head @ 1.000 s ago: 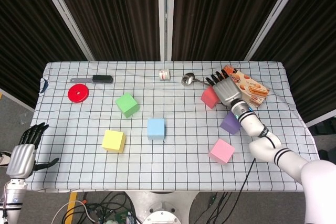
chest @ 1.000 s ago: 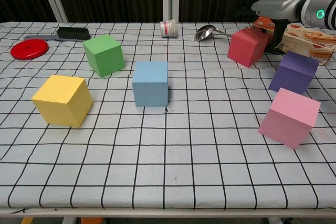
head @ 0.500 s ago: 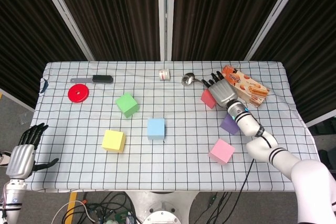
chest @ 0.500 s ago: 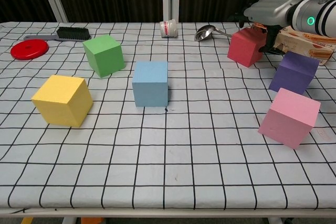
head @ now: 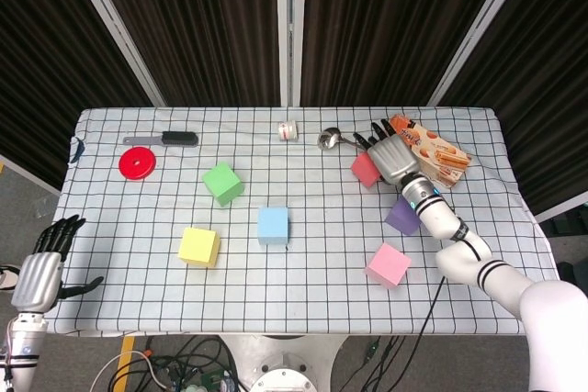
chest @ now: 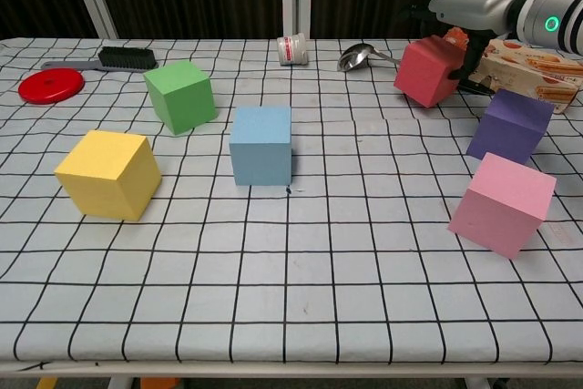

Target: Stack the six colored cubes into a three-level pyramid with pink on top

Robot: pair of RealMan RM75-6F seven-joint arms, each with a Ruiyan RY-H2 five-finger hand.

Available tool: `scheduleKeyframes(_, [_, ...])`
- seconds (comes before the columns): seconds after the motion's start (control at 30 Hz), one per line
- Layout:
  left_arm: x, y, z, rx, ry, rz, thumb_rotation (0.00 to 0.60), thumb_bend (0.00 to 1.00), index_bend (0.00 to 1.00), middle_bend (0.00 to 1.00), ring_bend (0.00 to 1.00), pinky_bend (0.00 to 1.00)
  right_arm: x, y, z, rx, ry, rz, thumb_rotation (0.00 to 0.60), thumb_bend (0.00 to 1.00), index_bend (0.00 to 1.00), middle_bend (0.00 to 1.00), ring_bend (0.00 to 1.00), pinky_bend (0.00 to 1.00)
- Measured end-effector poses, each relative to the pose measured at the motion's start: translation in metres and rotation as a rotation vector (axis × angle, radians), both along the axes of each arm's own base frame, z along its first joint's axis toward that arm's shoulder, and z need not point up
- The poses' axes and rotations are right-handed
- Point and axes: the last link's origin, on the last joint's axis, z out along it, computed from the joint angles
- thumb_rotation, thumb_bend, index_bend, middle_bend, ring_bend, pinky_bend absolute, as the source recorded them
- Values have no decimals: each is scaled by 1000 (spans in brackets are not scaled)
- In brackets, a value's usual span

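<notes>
While the right hand (chest: 474, 8) reaches over the far right of the table (chest: 301, 316), the red cube (chest: 428, 72) sits directly under it, tilted, gripped from its right side by the fingers. In the head view the same hand (head: 393, 157) covers the cube's right half, red cube (head: 365, 170) showing to its left. Purple cube (chest: 510, 125) lies just beside the forearm, nearer the robot; pink cube (chest: 502, 204) in front of that. Blue cube (chest: 261, 145) mid-table, green cube (chest: 180, 96) behind and left of it, yellow cube (chest: 108, 174) near left. Cracker box (chest: 528, 66) behind the wrist; spoon (chest: 357, 56) just left of the red cube. Left hand (head: 44, 263) hangs off the table's near-left corner, fingers spread, holding nothing.
</notes>
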Motion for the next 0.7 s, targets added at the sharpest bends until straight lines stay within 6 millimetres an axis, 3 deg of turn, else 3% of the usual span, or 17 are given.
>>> scheduleKeyframes(0.37, [2, 2, -1, -3, -7, -5, 600, 7, 86, 36, 0, 78, 43, 19, 24, 43, -218, -38, 600, 172, 0, 441, 16, 0])
scheduleKeyframes(0.7, [5, 3, -1, 2, -22, -28, 600, 7, 86, 36, 0, 78, 86, 57, 30, 137, -201, -94, 600, 148, 0, 493, 31, 0])
